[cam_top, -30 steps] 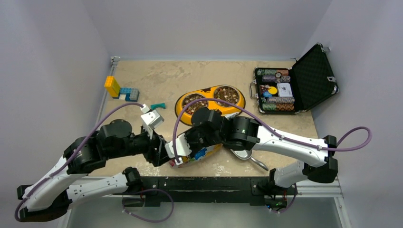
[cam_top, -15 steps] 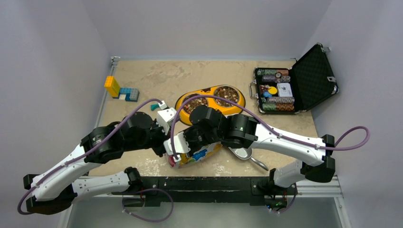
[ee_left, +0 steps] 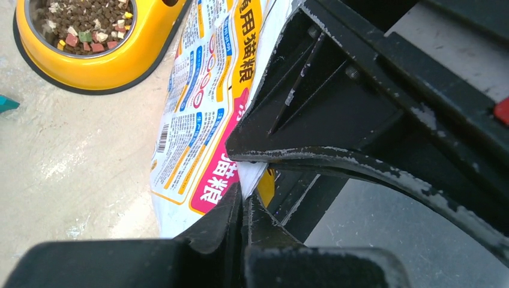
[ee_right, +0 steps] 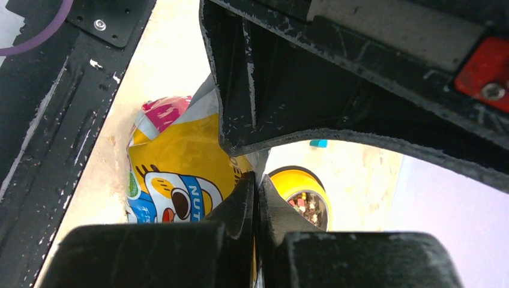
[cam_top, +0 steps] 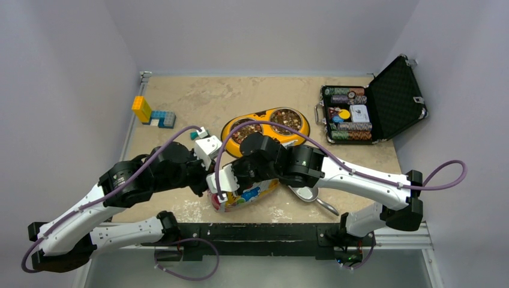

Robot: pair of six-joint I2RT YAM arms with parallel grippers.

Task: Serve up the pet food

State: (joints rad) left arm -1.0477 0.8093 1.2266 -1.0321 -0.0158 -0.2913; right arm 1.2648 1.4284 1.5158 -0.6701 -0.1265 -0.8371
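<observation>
I grip the food bag (ee_left: pixel 198 114), both jaws clenched on it.
"猫粮" reads just left of the left gripper (ee_left: pixel 245 195) and "NUT" left of the right gripper (ee_right: pixel 257 180). A second ago the left was still open.

Chip case (cam_top: pixel 360 114) (open), toy blocks (cam_top: pixel 157 117).

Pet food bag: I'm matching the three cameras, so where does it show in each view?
Top external: pet food bag lies low centre, below the yellow bowl.
Left wrist: bag fills the centre, printed side showing.
Right wrist: bag lower left, yellow cartoon side.
Shared landmark: yellow bowl, top left and lower centre in the wrist views.
</observation>
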